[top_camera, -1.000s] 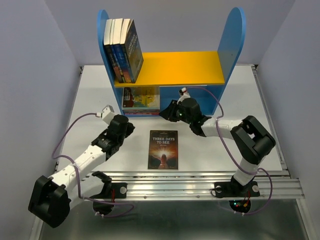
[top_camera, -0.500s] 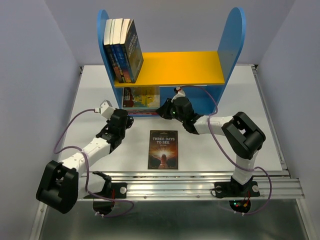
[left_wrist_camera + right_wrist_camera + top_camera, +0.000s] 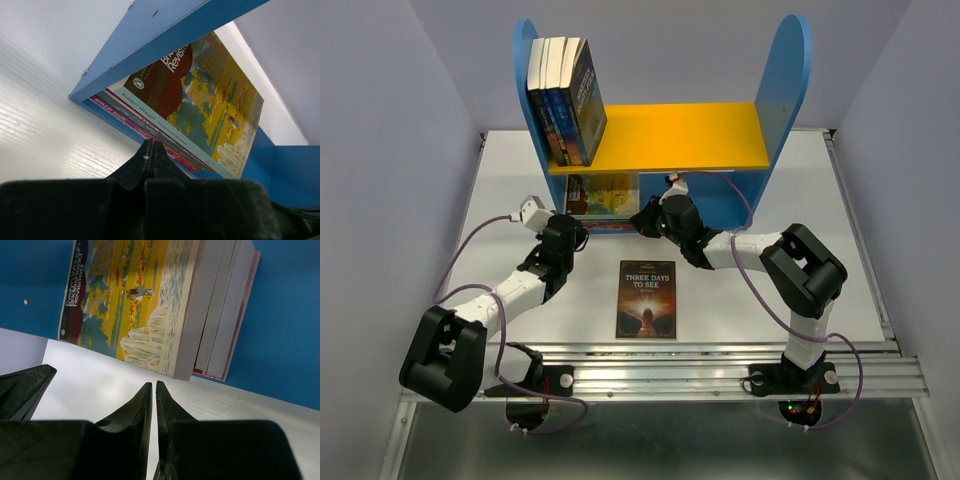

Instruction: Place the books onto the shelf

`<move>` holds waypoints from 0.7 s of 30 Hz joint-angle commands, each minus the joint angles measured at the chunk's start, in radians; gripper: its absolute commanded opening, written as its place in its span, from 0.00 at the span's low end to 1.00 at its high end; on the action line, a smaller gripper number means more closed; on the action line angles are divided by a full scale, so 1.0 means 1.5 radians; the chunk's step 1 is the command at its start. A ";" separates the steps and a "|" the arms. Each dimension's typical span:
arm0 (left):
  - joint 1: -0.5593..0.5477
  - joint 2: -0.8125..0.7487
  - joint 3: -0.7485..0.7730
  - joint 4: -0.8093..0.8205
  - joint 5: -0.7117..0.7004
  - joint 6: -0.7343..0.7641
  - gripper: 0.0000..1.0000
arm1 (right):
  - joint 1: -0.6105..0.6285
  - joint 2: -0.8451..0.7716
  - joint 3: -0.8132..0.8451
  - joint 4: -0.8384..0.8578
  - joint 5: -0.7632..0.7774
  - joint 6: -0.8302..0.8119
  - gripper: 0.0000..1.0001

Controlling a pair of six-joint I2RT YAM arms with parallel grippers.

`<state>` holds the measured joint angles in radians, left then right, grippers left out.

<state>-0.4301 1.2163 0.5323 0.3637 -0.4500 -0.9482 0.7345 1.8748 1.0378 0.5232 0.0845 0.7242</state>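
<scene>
Two tapered black tools clenched empty, left tool (image 3: 150,145) and right tool (image 3: 154,386), by glossy stacked paperbacks (image 3: 145,300)

On the shelf (image 3: 785,80), upright books (image 3: 565,95) stand at the yellow board's left end. A stack (image 3: 602,196) lies in the lower compartment. "Three Days to See" (image 3: 647,298) lies flat on the tabletop (image 3: 820,200) between the arms.

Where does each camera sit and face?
Top external: above and behind the bases, looking down at the table, shelf and flat book; left arm and right arm show.
Left wrist: low by the table, facing into the shelf's lower compartment; shut left pincer at bottom.
Right wrist: faces the same compartment from the other side; right pincer, nearly shut, at bottom.
Shared: both wrist views show the yellow-covered book in that compartment.
</scene>
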 commanded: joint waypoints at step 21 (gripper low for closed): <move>0.008 0.090 -0.014 0.139 -0.024 -0.022 0.00 | 0.017 0.034 0.045 0.022 0.050 -0.016 0.13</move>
<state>-0.4236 1.3560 0.5179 0.4976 -0.4603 -0.9722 0.7490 1.9148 1.0588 0.5236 0.1284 0.7174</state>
